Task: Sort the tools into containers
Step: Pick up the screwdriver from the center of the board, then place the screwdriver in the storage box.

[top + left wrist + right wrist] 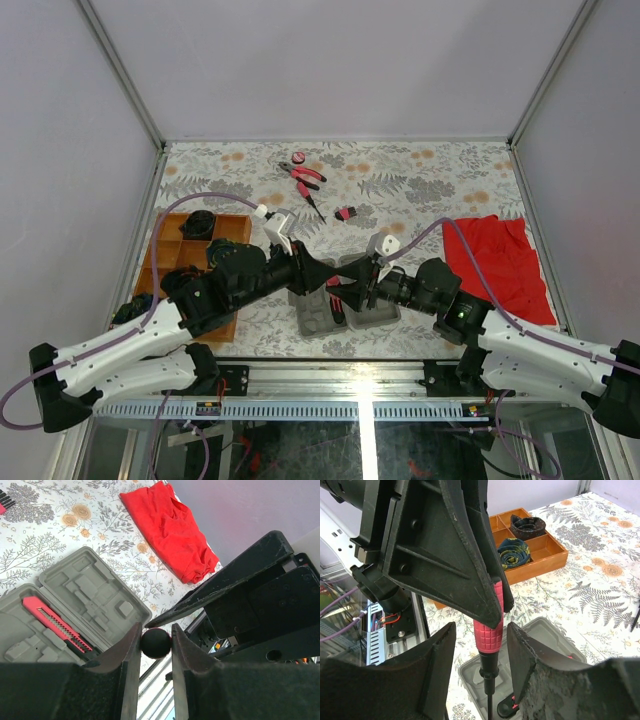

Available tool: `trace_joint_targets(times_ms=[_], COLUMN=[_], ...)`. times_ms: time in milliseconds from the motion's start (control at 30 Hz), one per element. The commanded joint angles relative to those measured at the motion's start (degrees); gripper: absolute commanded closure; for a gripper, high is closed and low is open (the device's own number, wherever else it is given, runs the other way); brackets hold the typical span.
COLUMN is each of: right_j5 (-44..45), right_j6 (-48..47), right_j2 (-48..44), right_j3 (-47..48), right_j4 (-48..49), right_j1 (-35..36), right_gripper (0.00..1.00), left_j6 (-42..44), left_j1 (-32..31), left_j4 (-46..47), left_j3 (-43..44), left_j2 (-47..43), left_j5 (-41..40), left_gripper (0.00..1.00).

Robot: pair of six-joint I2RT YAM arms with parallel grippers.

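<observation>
A screwdriver with a pink-red gridded handle point(490, 635) and a black shaft hangs upright over the open grey case point(545, 635). My left gripper point(155, 641) is shut on its handle; the round black butt end point(155, 643) shows between the fingers point(127, 650). The right gripper point(480, 630) stands open around the same handle, with a gap on each side. A pink utility knife point(52, 625) lies in a recess of the case point(95, 595). Both grippers meet over the case point(320, 318) at the table's near middle. Pliers point(303, 176), a pink disc point(298, 156) and short bits point(346, 213) lie farther back.
The orange-brown wooden tray point(165, 255) sits at the left, with dark rolled items point(514, 552) in several compartments. A red cloth point(500, 265) lies at the right. A thin screwdriver point(314, 207) lies beside the pliers. The table's metal front rail runs just below the case.
</observation>
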Motion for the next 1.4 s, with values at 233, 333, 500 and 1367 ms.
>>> trace_joint_targets(times_ms=[233,333,500,1367], right_j5=[0.22,1.34,11.44,9.93], right_j6=[1.13,1.92,4.01,26.11], right_j2=[1.55,1.49,0.57,12.55], right_j3=[1.51,1.30,1.86,7.65], right_j4=[4.07,4.34,0.09,-25.49], right_j1=[0.23,0.23,0.28,-16.40], right_gripper=[0.75,0.83,1.00,1.00], left_j6=[0.72,0.37,-0.05,-7.03], left_j1=[-0.01,0.17,1.37,24.11], left_j4=[2.73,1.71,0.39,-13.59], left_j3=[1.32,1.51,1.14,-4.60], left_j2=[-0.76,-1.06,-1.54,11.11], left_j5=[1.51,0.19,-1.14,4.36], left_gripper=[0.97,0.83,0.50,0.39])
